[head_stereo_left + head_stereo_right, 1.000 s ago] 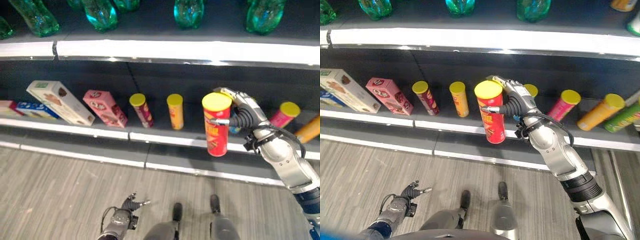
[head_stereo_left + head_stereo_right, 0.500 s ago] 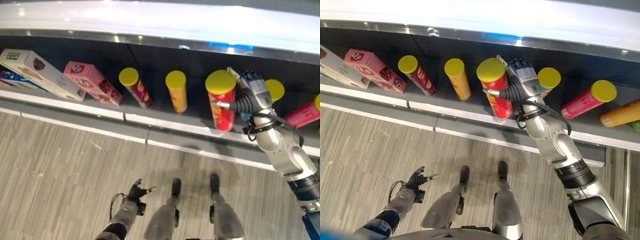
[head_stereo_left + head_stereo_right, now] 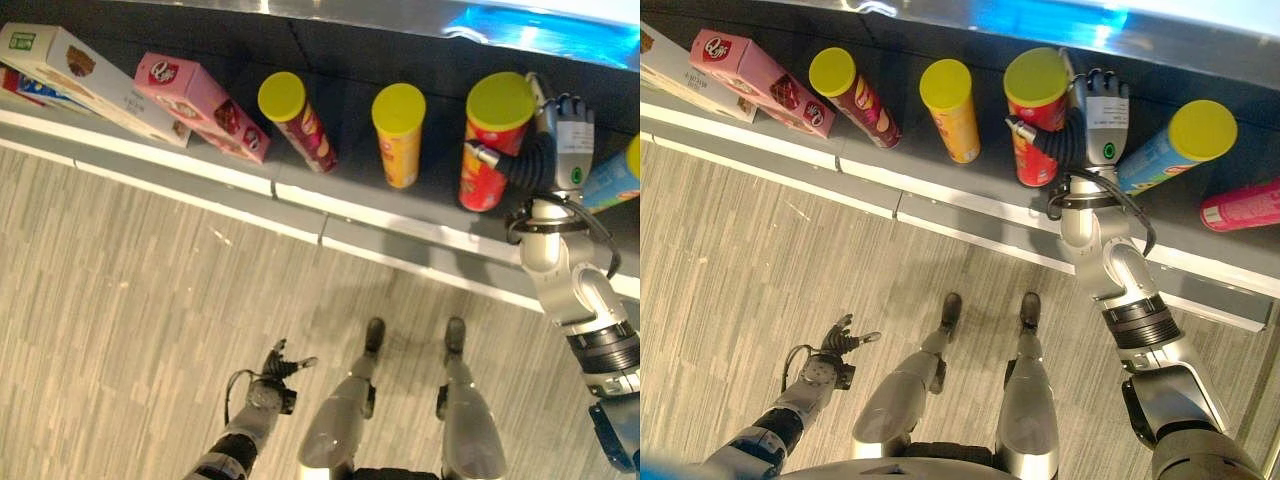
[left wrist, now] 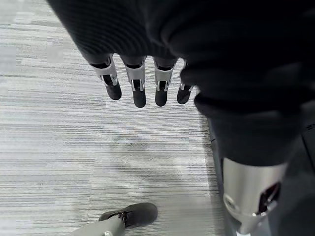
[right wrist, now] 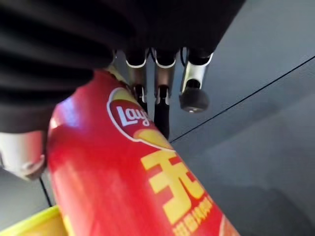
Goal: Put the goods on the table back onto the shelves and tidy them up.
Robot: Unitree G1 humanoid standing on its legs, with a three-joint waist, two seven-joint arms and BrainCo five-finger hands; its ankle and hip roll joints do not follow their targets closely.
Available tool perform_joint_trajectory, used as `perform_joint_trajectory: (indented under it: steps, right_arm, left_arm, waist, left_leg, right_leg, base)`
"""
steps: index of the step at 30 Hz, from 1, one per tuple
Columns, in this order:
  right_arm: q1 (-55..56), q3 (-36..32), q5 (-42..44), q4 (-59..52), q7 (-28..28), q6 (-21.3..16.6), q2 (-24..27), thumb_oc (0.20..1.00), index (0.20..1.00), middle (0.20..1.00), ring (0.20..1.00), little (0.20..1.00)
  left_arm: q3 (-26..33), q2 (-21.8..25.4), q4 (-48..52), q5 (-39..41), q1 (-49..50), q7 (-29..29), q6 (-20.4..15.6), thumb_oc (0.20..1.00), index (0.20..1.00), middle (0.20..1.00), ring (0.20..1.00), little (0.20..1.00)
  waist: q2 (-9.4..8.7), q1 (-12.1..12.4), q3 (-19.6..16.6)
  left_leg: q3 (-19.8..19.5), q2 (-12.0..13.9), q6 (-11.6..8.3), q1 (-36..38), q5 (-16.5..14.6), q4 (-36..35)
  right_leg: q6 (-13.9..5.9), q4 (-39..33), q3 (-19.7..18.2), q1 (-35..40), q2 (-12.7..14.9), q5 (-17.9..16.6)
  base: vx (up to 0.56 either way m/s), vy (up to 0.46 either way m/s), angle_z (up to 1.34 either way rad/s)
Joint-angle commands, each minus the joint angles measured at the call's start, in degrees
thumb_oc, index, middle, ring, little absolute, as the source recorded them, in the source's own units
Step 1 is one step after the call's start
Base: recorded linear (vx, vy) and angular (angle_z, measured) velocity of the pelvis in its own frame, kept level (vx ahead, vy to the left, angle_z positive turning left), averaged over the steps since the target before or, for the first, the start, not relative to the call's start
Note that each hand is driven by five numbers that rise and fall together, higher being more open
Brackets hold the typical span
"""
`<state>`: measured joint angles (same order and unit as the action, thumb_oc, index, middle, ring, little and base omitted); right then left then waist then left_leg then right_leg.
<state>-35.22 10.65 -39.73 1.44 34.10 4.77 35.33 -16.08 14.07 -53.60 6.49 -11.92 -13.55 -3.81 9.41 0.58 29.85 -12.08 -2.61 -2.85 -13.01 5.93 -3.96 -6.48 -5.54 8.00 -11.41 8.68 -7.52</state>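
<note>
Our red can (image 3: 492, 140) was in the air a moment ago. Now it is just above the shelf (image 3: 400, 215), next to the yellow can (image 3: 400, 135). Our right hand (image 3: 1095, 115) still hugs it, and we can't let go yet. Our left hand (image 4: 142, 83) hangs loose.

A shop, long shelf (image 3: 300, 190) stocked with crisp tubes (image 3: 400, 135), snack boxes (image 3: 195, 105), striped floor (image 3: 120, 320)
</note>
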Motion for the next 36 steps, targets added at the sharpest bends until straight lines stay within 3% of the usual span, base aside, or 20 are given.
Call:
perform_joint_trajectory:
  steps: [1, 12, 36]
  right_arm:
    - [-2.86, -2.52, -2.46, -3.89, 4.33, -0.98, 1.26, 0.2, 0.2, 0.2, 0.2, 0.2]
    - [0.05, -4.15, -2.02, -3.38, 5.62, -0.57, 1.19, 0.2, 0.2, 0.2, 0.2, 0.2]
    - [0.08, -5.28, -0.21, 1.36, 8.37, 1.26, 2.22, 0.2, 0.2, 0.2, 0.2, 0.2]
  left_arm:
    - [-1.72, 2.43, -0.65, 0.37, 0.26, -1.11, -0.71, 1.0, 1.0, 1.0, 1.0, 1.0]
    - [-2.34, 1.26, 0.78, -0.24, 0.05, -0.69, -1.05, 1.0, 1.0, 1.0, 1.0, 1.0]
    - [-2.39, 0.23, 0.15, -0.37, -1.44, -1.37, -1.42, 1.0, 1.0, 1.0, 1.0, 1.0]
  waist:
    - [0.31, -0.14, -3.82]
    - [3.61, -1.2, -2.55]
    - [4.74, -2.8, -1.52]
  left_leg:
    - [2.77, 2.7, -2.72, -4.06, -5.61, 4.83]
    - [3.55, 1.59, -2.67, -5.21, -4.6, 3.42]
    - [5.92, 1.47, -2.79, -5.58, -4.05, 2.69]
  right_leg:
    - [-3.97, 10.87, -1.96, -2.62, 5.93, 11.58]
    - [-4.58, 10.68, -1.5, -4.15, 7.45, 11.1]
    - [-5.04, 10.43, -2.87, -6.19, 8.12, 10.32]
  base:
    - [0.0, -0.005, 0.13]
    - [-0.01, 0.008, 0.07]
    - [0.0, 0.001, -0.02]
